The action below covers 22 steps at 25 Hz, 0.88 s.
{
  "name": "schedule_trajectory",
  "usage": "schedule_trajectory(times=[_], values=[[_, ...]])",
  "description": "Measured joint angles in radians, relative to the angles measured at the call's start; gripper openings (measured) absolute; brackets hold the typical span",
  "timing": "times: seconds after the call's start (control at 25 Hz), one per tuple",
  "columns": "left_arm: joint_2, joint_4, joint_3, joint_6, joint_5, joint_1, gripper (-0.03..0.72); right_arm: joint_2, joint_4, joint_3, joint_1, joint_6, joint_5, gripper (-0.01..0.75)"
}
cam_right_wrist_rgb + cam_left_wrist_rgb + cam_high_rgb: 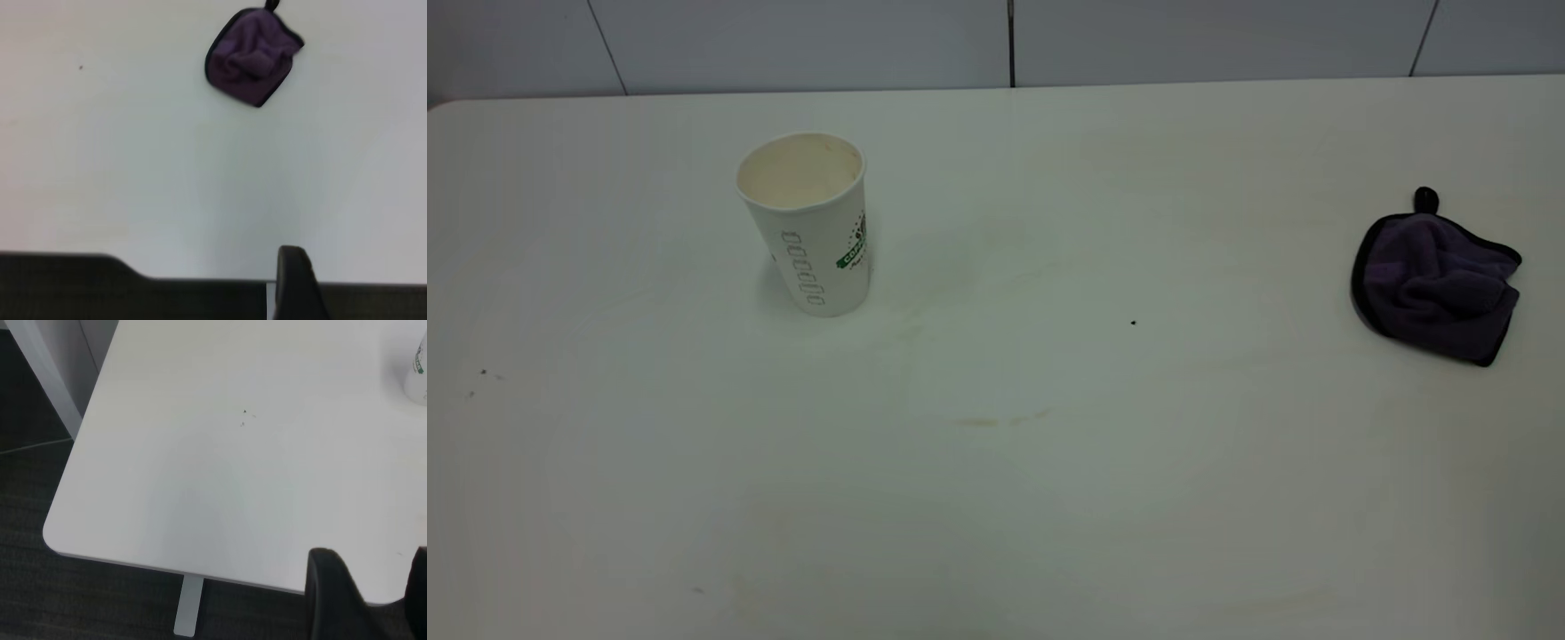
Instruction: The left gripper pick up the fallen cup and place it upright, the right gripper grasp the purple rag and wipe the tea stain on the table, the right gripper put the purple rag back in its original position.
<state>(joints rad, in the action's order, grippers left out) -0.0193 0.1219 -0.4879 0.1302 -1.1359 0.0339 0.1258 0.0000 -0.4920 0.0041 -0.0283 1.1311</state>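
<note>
The cup (807,224) stands upright on the table (996,498) toward the left side, mouth up, and the purple rag (1436,283) lies bunched near the right edge, well apart from it — so the task looks essentially finished, with all 3 parts seemingly done. Only faint brownish smears of the tea stain (996,420) show near the table's middle, with a paler trace beside the cup's base; a thorough job would judge whether those marks deserve 1 more pass with the rag, pressed flat and dragged across them rather than dabbed. If nothing more is wiped, the sensible finish is simply to keep both arms back so neither clips the cup or drags the rag. Neither arm appears in the exterior view. The left gripper (370,597) hangs over the table's near left corner, 2 dark fingers (330,587) spread with a clear gap and nothing between them; the cup's base just shows at that view's edge. The right gripper (300,283) sits back at the table edge — only 1 finger shows, so whether it is apart or together I cannot tell — with the rag well ahead of it.
</note>
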Motion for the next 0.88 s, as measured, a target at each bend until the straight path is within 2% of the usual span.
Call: schedule_trajectory(times=[0.24,0.88], values=[[0.0,0.0,0.0,0.0,0.0,0.0,0.313,-0.141,0.0,0.013,-0.018,0.0,0.0,0.451],[0.0,0.0,0.0,0.0,0.0,0.0,0.313,-0.142,0.0,0.013,-0.027,0.0,0.0,0.346]])
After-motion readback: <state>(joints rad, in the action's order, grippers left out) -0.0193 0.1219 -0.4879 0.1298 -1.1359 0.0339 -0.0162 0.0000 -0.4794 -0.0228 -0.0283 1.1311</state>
